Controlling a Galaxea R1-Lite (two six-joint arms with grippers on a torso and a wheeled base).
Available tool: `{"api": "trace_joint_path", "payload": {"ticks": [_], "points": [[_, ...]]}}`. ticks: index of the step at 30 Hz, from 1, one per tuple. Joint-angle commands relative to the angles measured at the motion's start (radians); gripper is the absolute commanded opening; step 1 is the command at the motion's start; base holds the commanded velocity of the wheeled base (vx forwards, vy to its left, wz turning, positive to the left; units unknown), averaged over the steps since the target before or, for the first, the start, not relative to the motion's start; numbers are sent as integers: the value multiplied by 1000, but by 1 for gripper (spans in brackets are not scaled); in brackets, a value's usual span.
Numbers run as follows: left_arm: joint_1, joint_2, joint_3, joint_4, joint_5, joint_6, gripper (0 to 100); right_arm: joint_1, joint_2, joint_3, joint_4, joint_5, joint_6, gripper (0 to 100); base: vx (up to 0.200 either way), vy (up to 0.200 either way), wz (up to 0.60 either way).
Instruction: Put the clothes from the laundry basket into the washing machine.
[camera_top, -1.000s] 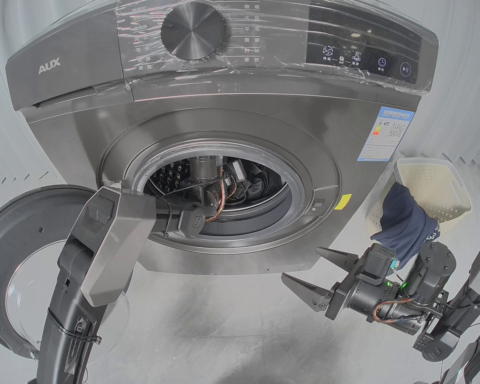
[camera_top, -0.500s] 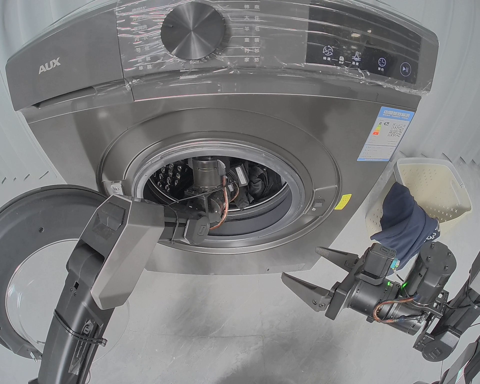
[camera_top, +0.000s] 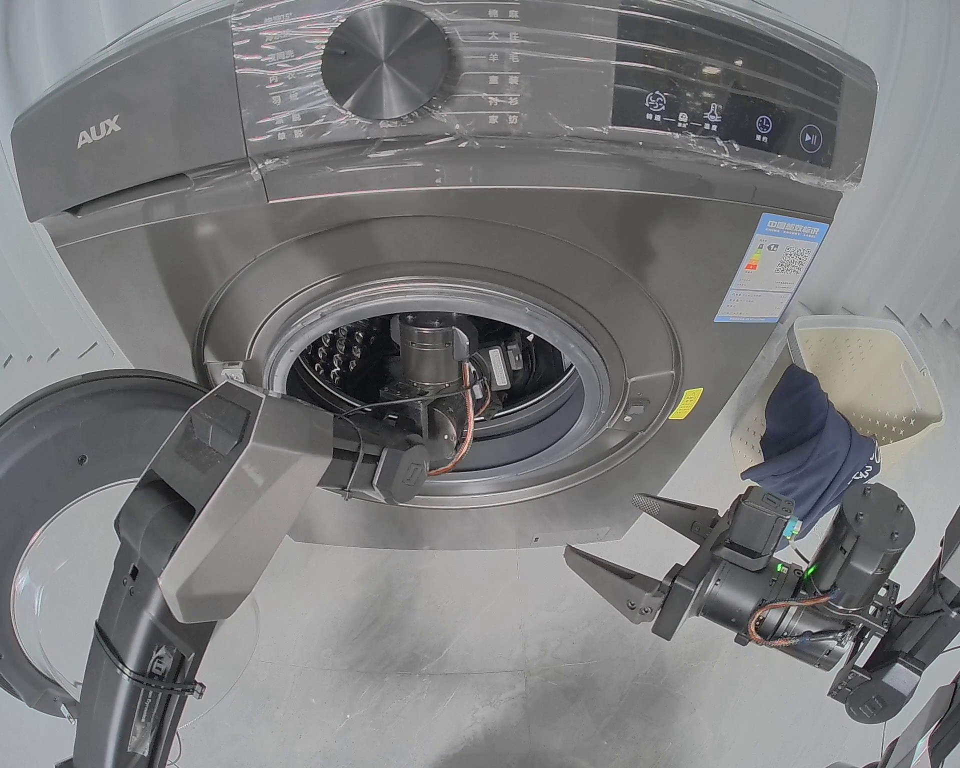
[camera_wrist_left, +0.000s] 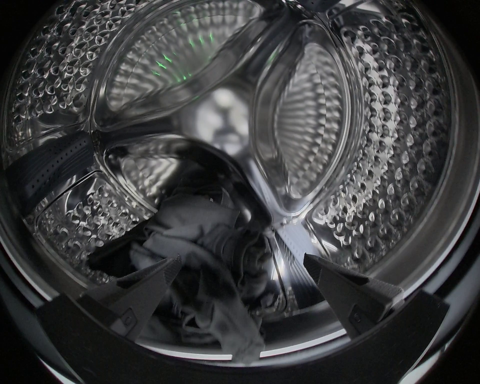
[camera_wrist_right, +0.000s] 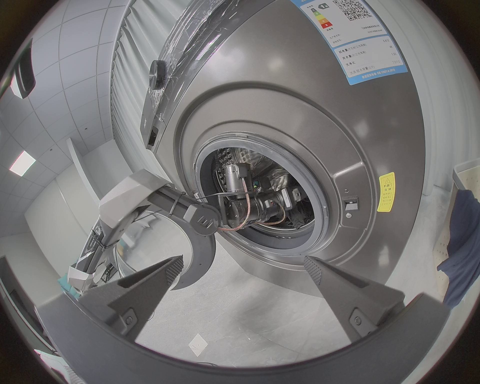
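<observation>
In the head view we are facing the washing machine (camera_top: 560, 250), its door (camera_top: 60, 470) swung open at about eight o'clock of the opening, and the left arm (camera_top: 240, 470) is lying through that opening. The laundry basket (camera_top: 880, 380) is standing at three o'clock, with a navy garment (camera_top: 810, 450) draping over its near wall. The right gripper (camera_top: 605, 527) is hovering at four o'clock, spread wide and holding nothing. In the left wrist view the left gripper (camera_wrist_left: 241, 259) is gaping wide and empty over crumpled clothes (camera_wrist_left: 200, 235) lying low in the drum (camera_wrist_left: 395, 125), one fold trailing toward the lip. We are judging that the arm should back straight out through the opening's middle, jaws wide, so no cloth gets dragged along. In the right wrist view the garment is hanging at the basket, well apart from that gripper.
</observation>
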Motion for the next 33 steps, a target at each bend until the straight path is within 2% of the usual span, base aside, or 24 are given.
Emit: {"api": "trace_joint_path", "payload": {"ticks": [1, 2, 3, 5, 7, 10, 12, 13, 14, 17, 21, 23, 26, 28, 33], "points": [[-62, -200, 365, -43, -1, 23, 100, 0, -7, 11, 0, 1, 0, 100, 0, 0, 0], [-68, -212, 403, -61, -2, 31, 100, 2, -7, 12, 0, 1, 0, 100, 0, 0, 0], [-88, -252, 517, -127, -8, 49, 100, 0, -8, 15, 0, 1, 0, 100, 0, 0, 0], [-105, -277, 596, -193, -14, 62, 100, 2, -14, 17, 2, 1, 0, 100, 0, 0, 0], [-130, -303, 708, -291, -19, 86, 100, 2, -27, 32, 2, 2, -1, 100, 0, 0, 0], [-147, -347, 848, -365, -17, 126, 100, 20, -48, 72, 2, 2, -3, 100, 0, 0, 0], [-168, -389, 932, -402, -17, 128, 100, 26, -74, 95, 2, 2, -6, 100, 0, 0, 0], [-168, -389, 932, -402, -17, 128, 100, 26, -77, 97, 2, 2, -6, 100, 0, 0, 0], [-190, -445, 1006, -420, -17, 128, 100, 25, -112, 112, 4, -2, -9, 100, 0, 0, 0], [-220, -542, 1109, -426, -17, 128, 100, 16, -172, 144, 4, -9, -9, 100, 0, 0, 0], [-246, -706, 1262, -439, -19, 118, 100, 5, -263, 199, 11, -53, -9, 100, 0, 0, 0], [-245, -764, 1319, -459, -17, 121, 100, -9, -292, 230, 13, -78, -9, 100, 0, 0, 0], [-242, -847, 1411, -497, -11, 132, 100, -58, -329, 250, 34, -91, -7, 100, -133, 0, 0], [-232, -928, 1480, -511, -11, 138, 100, -103, -367, 250, 82, -108, -12, 100, -200, 0, 0], [-174, -1102, 1612, -508, -20, 175, 100, -156, -502, 250, 238, -124, -26, 100, -200, 0, 0]]}}
